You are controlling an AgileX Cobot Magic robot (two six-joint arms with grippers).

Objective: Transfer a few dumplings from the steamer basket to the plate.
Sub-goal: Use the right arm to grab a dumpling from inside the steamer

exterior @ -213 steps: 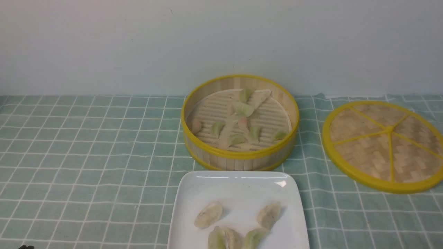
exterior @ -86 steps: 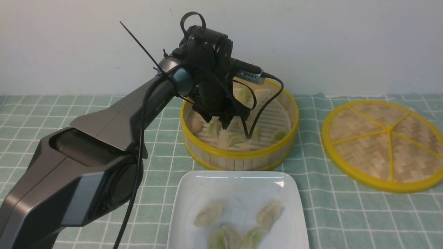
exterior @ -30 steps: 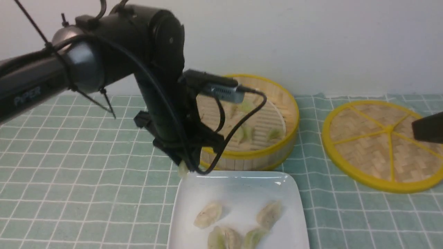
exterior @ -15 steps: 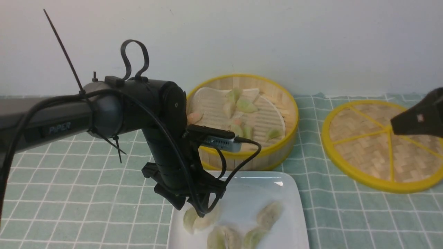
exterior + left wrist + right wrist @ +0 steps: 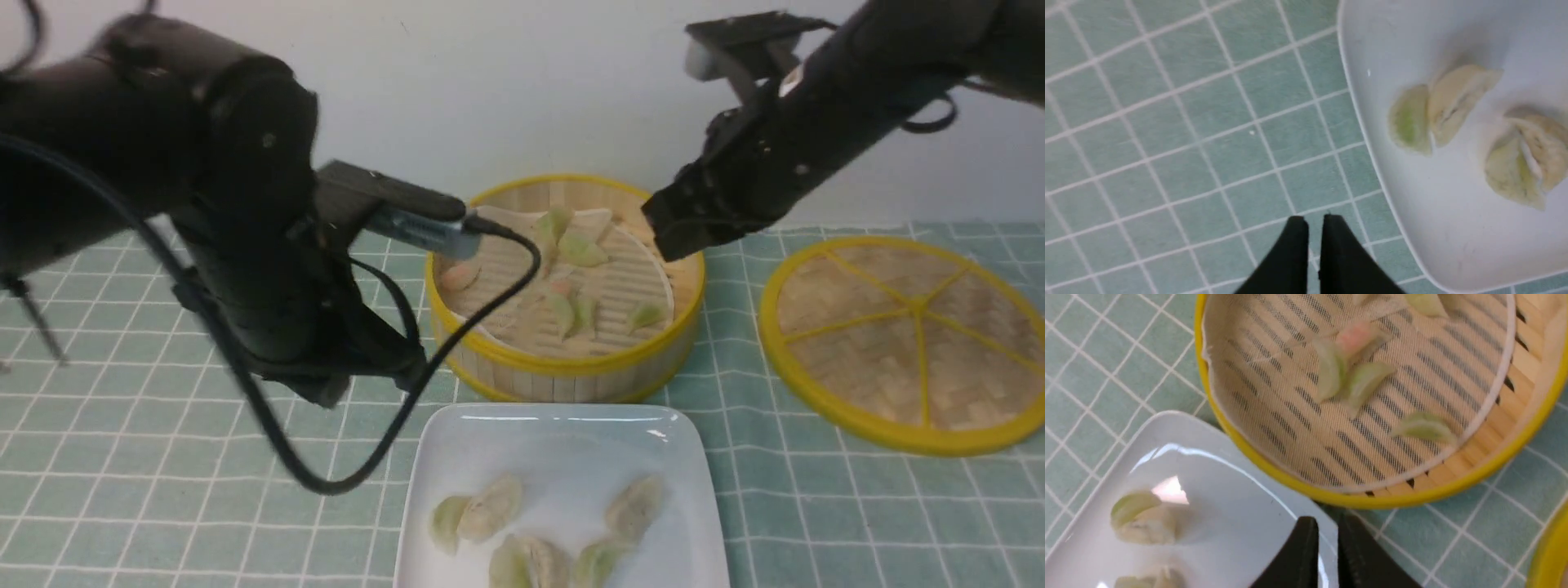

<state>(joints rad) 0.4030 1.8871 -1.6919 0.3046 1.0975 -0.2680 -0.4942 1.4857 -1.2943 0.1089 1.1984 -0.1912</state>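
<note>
Dumplings (image 5: pixel 490 510) on plate (image 5: pixel 563 445); left end effector (image 5: pixel 1312 218) closed, empty, beside plate.

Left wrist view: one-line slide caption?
Left gripper, shut and empty, above the checked cloth beside the plate, where dumplings lie.

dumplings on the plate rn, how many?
6 visible: pale green dumpling against a whitish dumpling, left; another dumpling right; three dumplings at the near edge. The plate is cropped, so more may be hidden.
</note>
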